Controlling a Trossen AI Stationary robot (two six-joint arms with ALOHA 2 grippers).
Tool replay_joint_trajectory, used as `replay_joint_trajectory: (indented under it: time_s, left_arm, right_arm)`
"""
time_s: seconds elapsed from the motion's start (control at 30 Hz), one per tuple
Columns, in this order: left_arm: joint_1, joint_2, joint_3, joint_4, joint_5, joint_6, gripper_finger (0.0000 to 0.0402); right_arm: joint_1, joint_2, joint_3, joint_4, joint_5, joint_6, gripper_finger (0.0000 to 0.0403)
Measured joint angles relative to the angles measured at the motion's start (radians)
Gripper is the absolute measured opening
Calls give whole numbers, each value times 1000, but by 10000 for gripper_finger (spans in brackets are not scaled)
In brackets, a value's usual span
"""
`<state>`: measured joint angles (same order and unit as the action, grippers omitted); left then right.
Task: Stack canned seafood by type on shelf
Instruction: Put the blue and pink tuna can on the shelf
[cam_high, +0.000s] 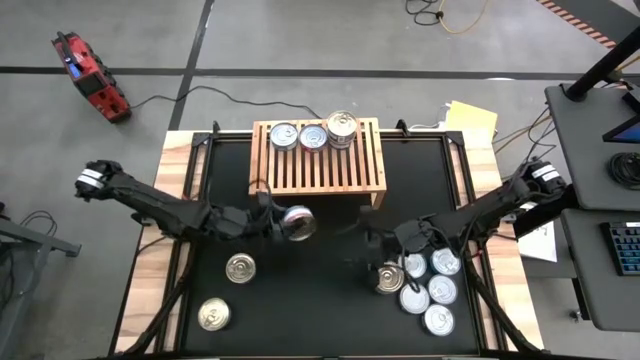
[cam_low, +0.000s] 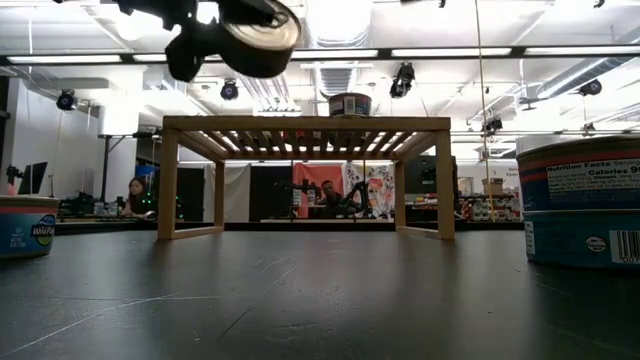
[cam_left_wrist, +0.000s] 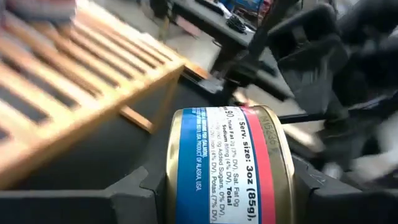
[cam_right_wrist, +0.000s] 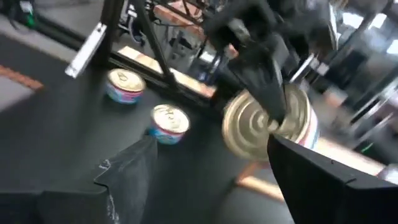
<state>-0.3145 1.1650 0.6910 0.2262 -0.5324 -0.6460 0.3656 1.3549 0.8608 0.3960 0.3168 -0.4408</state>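
High view: the wooden shelf (cam_high: 318, 157) stands at the far middle of the black tabletop (cam_high: 320, 240) and serves as the landmark for all positions. Four cans rest in a row on the shelf's far edge, two blue-labelled ones (cam_high: 284, 135) (cam_high: 313, 137) and a stack of two cans at the row's right end. The left gripper (cam_high: 290, 223) is raised just in front of the shelf's near-left corner, its fingers clamped on a salmon can (cam_high: 297, 223) turned on its side; the left wrist view shows the blue, white and red label (cam_left_wrist: 227, 165) seated between the two dark fingers, with the slatted shelf (cam_left_wrist: 68, 93) just beyond. Low view: the held can (cam_low: 258, 38) hangs above the level of the shelf top (cam_low: 305, 124), clear of the tabletop. Two loose gold-lidded cans (cam_high: 240, 268) (cam_high: 213, 315) lie well in front of the shelf, to its left. The right gripper (cam_high: 383, 262) sits in front of the shelf's right end, its fingers spread wide and empty, just beside a gold-lidded can (cam_high: 390, 279) at the edge of a cluster of silver-lidded cans (cam_high: 432, 285). Right wrist view: the left arm's can (cam_right_wrist: 267, 124) appears beyond the right arm's own parted fingers (cam_right_wrist: 134, 174).
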Motion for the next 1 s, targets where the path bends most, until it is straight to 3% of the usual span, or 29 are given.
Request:
replay_joint_trajectory:
  time_s: [0.2,0.4,0.63,0.77,1.0]
  left_arm:
    - [48,-53,0,43,292,-287,162]
    - [56,-61,0,51,308,-444,162]
    - [60,-57,-1,90,309,-445,162]
    - [62,-59,-2,104,305,-446,162]
    - [62,-53,-1,161,290,-439,162]
  right_arm:
    - [62,93,64,3,158,-433,274]
    - [96,220,174,38,444,-771,266]
    - [101,332,312,29,615,-984,248]
    - [101,363,364,31,673,-1051,241]
    - [96,362,369,32,633,-1079,249]
